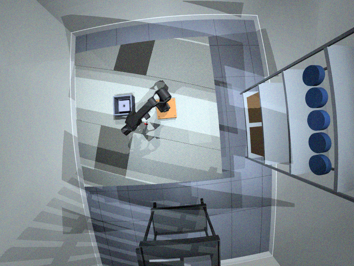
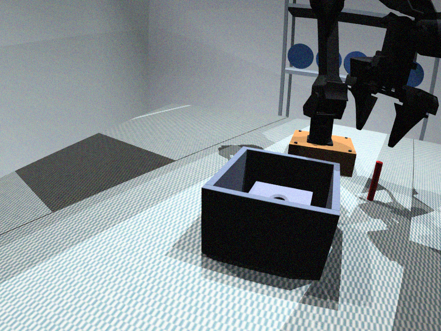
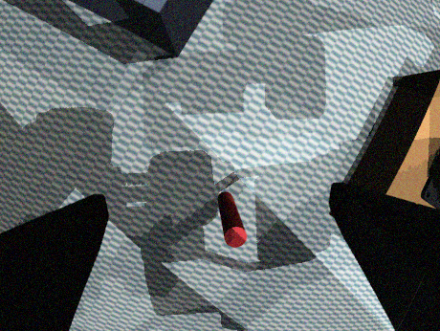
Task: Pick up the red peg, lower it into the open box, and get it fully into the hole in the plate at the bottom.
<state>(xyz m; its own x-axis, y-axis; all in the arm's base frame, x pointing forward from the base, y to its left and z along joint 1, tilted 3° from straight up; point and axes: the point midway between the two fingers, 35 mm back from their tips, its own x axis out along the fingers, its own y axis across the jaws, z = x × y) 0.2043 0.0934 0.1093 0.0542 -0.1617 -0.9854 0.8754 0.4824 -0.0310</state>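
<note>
The red peg stands upright on the table, with its top end showing in the wrist view. My gripper is open and empty, pointing down above the peg. In the wrist view the peg shows between the two widely parted fingers, touching neither. The dark open box stands apart from the peg. The pale plate lies at its bottom, with nothing in its round hole. The box's corner also shows at the top of the wrist view.
The arm stands on an orange base block, close to the peg and the box. The box walls rise well above the plate. A shelf with several blue discs and a black frame are farther off.
</note>
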